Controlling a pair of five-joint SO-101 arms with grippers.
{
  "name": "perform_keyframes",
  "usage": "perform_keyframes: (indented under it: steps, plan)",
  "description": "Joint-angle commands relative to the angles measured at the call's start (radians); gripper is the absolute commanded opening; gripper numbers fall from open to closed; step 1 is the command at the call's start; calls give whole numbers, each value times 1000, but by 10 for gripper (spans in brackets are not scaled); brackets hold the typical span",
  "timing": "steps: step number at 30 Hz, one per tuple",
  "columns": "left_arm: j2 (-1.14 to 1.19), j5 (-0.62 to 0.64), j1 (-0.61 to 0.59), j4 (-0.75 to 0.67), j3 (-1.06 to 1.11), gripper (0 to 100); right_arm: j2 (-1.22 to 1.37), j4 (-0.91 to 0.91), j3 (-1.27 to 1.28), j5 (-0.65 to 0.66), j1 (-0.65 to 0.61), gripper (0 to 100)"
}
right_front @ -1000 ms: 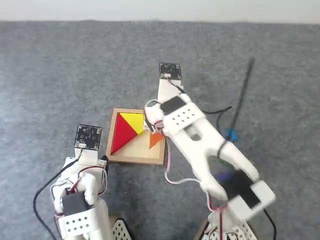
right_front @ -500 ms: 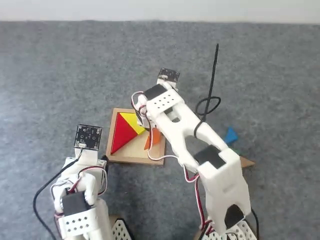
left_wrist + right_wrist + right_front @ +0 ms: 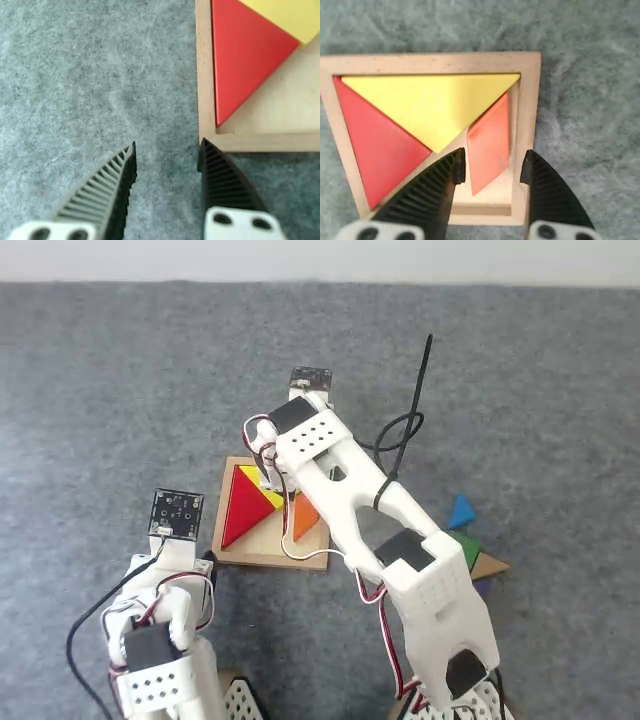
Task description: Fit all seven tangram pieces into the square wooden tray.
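Tangram tray (image 3: 270,558) first: the square wooden tray sits on the grey carpet (image 3: 120,390) in front of both arms, and it is roughly half filled. The big red triangle (image 3: 375,150) lies flat along one side. The big yellow triangle (image 3: 430,102) lies against the neighbouring wall, with its slanted edge meeting the red one. An orange parallelogram (image 3: 490,137) is tucked between the yellow triangle and the wall opposite the red piece, and it looks seated flat.

The right gripper (image 3: 492,162) hangs directly over that orange piece. Its jaws are spread on either side of it and a sliver of tray shows between one finger and the piece, so I'd call it released. The left gripper (image 3: 169,147) is also spread and empty, low over the carpet just beside a tray corner.

Well apart on the right arm's side lie the rest: a tan triangle (image 3: 488,565), a green piece (image 3: 462,545), a blue triangle (image 3: 460,510) and a bit of purple (image 3: 482,588) partly hidden by the arm.

To my eye the third piece has just been placed and four remain. The next move calls for closing on the parallelogram again to adjust it, and only later swinging over to the loose cluster. There the pieces touch one another, so picking one out cleanly will need care.
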Motion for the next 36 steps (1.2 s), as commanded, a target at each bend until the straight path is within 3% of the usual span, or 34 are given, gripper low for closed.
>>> perform_keyframes:
  steps: [1, 4, 11, 15, 19, 33, 36]
  plan:
    - [-14, -6, -6, 6, -8, 197, -88, 65, -91, 143, 2, 118]
    - [-14, -6, -6, 6, -8, 197, -119, 70, -98, 381, 16, 7]
    - [-14, -6, -6, 6, -8, 197, -122, 101, 23, 769, -102, 8]
    - [-14, -6, -6, 6, -8, 197, -120, -56, 144, 783, -119, 8]
    - [-14, -6, -6, 6, -8, 197, -120, -150, 209, 786, -53, 8]
    - [-14, -6, -6, 6, -8, 197, -136, -239, 184, 789, 28, 8]
    - [-14, -6, -6, 6, -8, 197, -205, -182, 104, 847, 76, 8]
